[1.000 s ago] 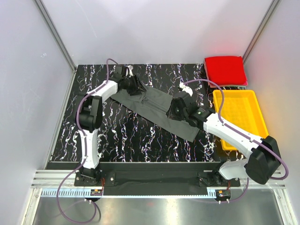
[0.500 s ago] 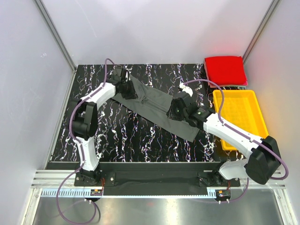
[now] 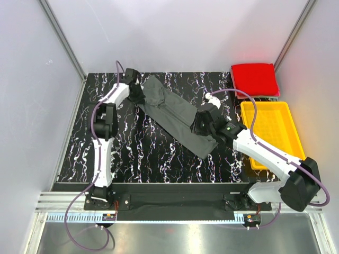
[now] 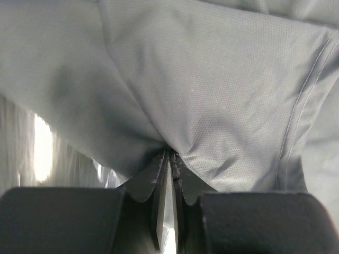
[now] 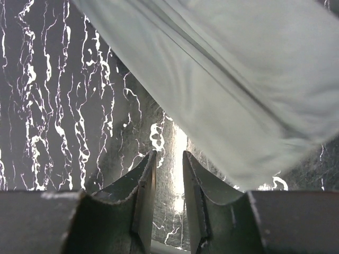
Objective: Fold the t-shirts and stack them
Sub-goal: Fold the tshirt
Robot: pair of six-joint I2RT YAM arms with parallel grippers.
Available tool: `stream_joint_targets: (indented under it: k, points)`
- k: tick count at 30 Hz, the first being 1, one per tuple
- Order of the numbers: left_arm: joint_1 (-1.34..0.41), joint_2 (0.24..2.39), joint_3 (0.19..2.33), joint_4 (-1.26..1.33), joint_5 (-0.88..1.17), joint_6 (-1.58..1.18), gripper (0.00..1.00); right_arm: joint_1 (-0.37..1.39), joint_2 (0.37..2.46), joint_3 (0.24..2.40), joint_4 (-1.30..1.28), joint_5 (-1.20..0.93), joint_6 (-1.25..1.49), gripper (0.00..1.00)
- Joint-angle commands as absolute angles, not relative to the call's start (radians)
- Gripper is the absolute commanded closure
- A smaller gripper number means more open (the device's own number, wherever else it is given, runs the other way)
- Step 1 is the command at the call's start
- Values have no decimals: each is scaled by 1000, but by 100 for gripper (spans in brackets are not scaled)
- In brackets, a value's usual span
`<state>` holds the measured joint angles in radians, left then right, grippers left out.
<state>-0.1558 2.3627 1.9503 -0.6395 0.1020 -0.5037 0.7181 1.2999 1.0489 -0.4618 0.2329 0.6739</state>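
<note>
A dark grey t-shirt (image 3: 172, 108) lies stretched in a diagonal band across the black marbled table. My left gripper (image 3: 139, 95) is at its far left end. In the left wrist view the left gripper (image 4: 169, 156) is shut, pinching a fold of the grey cloth (image 4: 212, 79). My right gripper (image 3: 200, 127) hovers over the shirt's near right part. In its own view the right gripper (image 5: 168, 159) stands slightly open with only table between the jaws, the grey cloth (image 5: 238, 79) just ahead of it. A red t-shirt (image 3: 254, 78), folded square, rests at the back right corner.
A yellow plastic tray (image 3: 265, 104) sits along the right side, under the right arm's forearm. The marbled table top (image 3: 132, 153) is bounded by pale walls at the left, back and right. Purple cables loop off both arms.
The left gripper has closed on the shirt's end and carried it toward the back left, drawing the cloth's near right end to the left. The right gripper has barely shifted.
</note>
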Motion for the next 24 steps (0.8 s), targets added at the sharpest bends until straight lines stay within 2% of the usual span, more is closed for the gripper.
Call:
stream_joint_targets:
  k: [1,4,6,9,10,12,13,18,22,24]
  points:
    - [-115,2503,2191,-680,130,-443,85,719,1281,1083,-462,281,654,66]
    - [-77,2580,2308,-579,286,-449,82,719,1311,1095,-483,285,627,66]
    - [-52,2576,2313,-464,438,-506,81,719,1331,1104,-488,291,608,66]
    - [-35,2447,2203,-337,544,-551,77,719,1373,1103,-492,287,563,66]
    - [-43,2395,2083,-298,557,-554,74,719,1377,1100,-479,281,546,67]
    - [-54,2236,1958,-211,564,-554,69,709,1376,1100,-466,252,517,67]
    - [-63,2188,1859,-203,557,-554,58,703,1371,1104,-471,227,512,67]
    - [-86,1933,1613,-225,529,-571,55,690,1304,1149,-525,204,499,67]
    - [-197,1804,1416,-369,360,-560,51,670,1227,1155,-558,183,505,67]
    - [-250,1728,1329,-353,334,-594,50,667,1191,1163,-575,186,505,67]
